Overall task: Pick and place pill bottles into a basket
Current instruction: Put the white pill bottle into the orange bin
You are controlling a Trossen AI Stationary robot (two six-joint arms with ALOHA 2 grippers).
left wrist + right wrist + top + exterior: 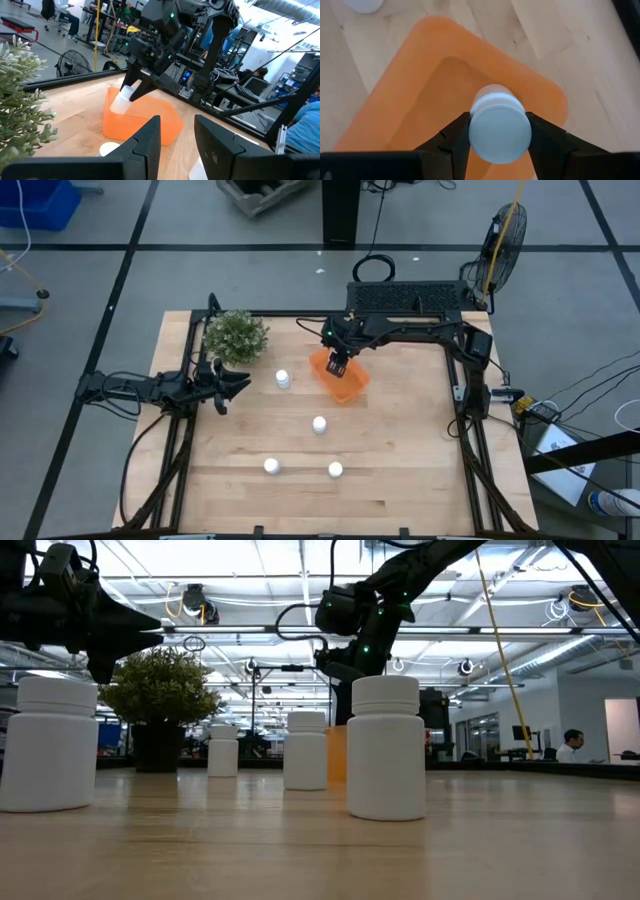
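Observation:
My right gripper is over the orange basket and is shut on a white pill bottle. The bottle also shows in the left wrist view, dipping behind the basket's wall. Several more white bottles stand upright on the table. My left gripper is open and empty. It waits at the table's left, below the plant, pointing toward the basket. My right gripper pinches the bottle's round wall between its two fingers, one on each side. The fingers slant down from above. The bottle lies along them, tilted, with one flat end facing the wrist camera. Its lower end is inside the basket; whether it touches the floor I cannot tell.
A green bushy potted plant stands at the table's far left, close to my left gripper. In the low view the bottles stand in front of the basket. A fan and people show beyond the table.

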